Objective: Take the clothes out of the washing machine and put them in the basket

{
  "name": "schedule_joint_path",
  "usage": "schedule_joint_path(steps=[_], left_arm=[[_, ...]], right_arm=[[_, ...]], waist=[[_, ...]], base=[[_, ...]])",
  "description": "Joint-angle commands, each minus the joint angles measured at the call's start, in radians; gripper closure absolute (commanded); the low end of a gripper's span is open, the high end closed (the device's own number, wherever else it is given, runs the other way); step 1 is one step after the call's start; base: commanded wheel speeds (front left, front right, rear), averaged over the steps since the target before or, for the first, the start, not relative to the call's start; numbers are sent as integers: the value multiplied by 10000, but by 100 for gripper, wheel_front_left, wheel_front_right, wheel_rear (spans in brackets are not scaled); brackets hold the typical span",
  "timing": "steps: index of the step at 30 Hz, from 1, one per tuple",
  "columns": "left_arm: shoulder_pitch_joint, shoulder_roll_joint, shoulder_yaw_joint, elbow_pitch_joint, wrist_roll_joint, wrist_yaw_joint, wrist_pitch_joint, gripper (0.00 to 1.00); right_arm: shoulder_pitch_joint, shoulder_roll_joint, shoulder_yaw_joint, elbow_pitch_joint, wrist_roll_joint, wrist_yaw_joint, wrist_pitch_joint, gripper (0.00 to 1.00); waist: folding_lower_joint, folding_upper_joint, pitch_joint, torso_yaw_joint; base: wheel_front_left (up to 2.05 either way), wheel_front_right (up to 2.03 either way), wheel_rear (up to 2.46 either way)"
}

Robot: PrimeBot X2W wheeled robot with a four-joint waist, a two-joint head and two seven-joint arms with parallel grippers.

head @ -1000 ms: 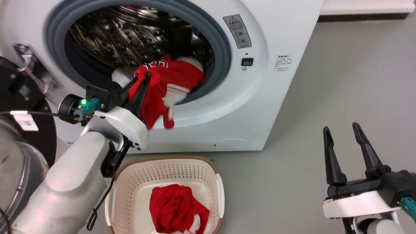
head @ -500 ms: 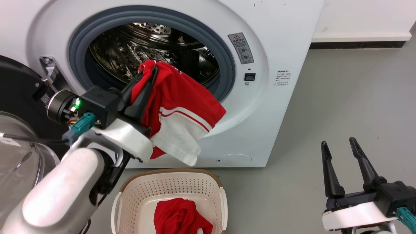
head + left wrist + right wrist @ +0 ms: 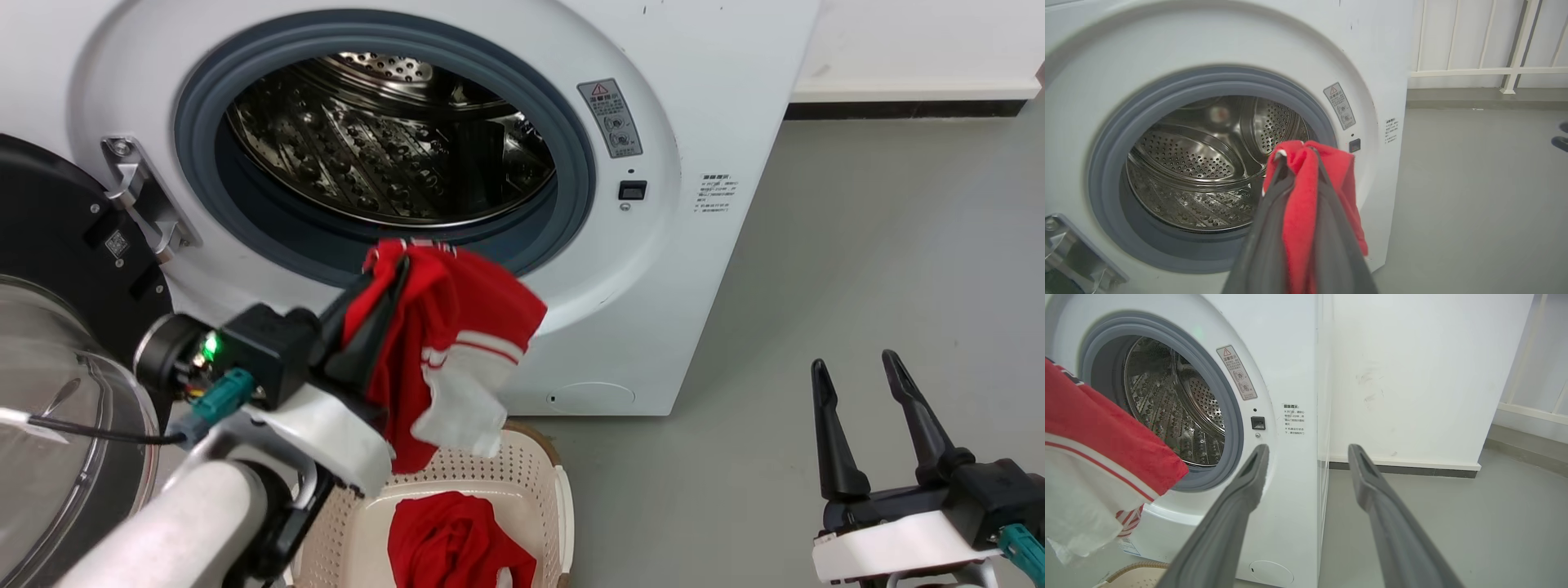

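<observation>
Red striped garment (image 3: 445,343) hangs from the left gripper (image 3: 393,269), out of the washer (image 3: 653,245) and above the basket (image 3: 563,506).
Both fingers clamp its top fold, so the white panel dangles near the basket's far rim. The plain garment (image 3: 453,543) lies inside, and the drum (image 3: 384,147) looks empty. The open door (image 3: 49,245) crowds the left. The right gripper (image 3: 853,361), fingers apart, waits over bare floor.
</observation>
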Motion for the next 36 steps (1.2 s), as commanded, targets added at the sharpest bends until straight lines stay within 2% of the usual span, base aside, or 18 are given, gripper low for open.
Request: schedule_joint_path(steps=[1, 6, 14, 24, 31, 32, 33, 36], left_arm=[[186, -52, -35, 52, -36, 13, -56, 100], [658, -284, -403, 644, -190, -165, -206, 100], [746, -1081, -1028, 2599, -395, -873, -592, 100], [-352, -2301, -1395, 6563, -451, -1977, -1288, 100], [-1469, -3089, -1594, 9340, -477, -2747, -1360, 100], [-1469, -3089, -1594, 9340, -477, -2747, -1360, 100], [-1791, -3286, -1644, 10135, -471, -2922, -1293, 100], [-2191, -3443, -1795, 10871, -348, -3022, -1289, 100]], right_arm=[[-118, 8, 3, -7, 38, -7, -20, 0], [-307, 7, 38, -59, -3, -7, -20, 0], [-816, 10, 3, -209, -149, -7, -20, 0], [-1779, 10, -125, -479, -162, -7, -20, 0], [-2468, 8, -299, -679, 30, -7, -20, 0], [-2468, 8, -299, -679, 30, -7, -20, 0], [-2616, 10, -328, -737, 73, -7, -20, 0], [-2768, 10, -331, -811, 112, -7, -20, 0]], waist=[[1, -1, 84, 1], [1, -1, 463, -7], [1, -1, 1575, -109], [1, -1, 3630, -597], [1, -1, 5010, -981], [1, -1, 5010, -981], [1, -1, 5320, -1034], [1, -1, 5632, -1096]], base=[[0, 0, 0], [0, 0, 0], [0, 0, 0], [0, 0, 0], [0, 0, 0], [0, 0, 0], [0, 0, 0], [0, 0, 0]])
